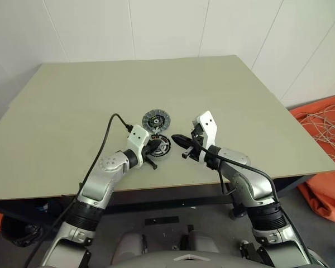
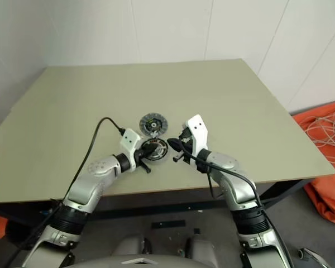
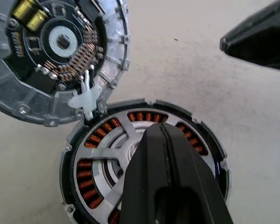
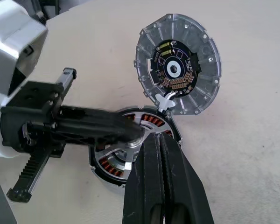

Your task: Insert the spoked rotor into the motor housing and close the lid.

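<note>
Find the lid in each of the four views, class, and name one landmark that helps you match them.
Left eye view: lid, table centre, just beyond the motor housing.
Right eye view: lid, same spot, between the arms.
Left wrist view: lid, dark-centred face up.
Right wrist view: lid, beyond the housing.
Landmark: its white clip at the edge beside the housing.

Housing [image 3: 144, 158] – silver metal, copper windings; lid [image 4: 179, 65] – grey cast metal with dark circuit face; fingers [image 4: 161, 182] – matt black plastic; table [image 1: 72, 111] – smooth matt beige.
</note>
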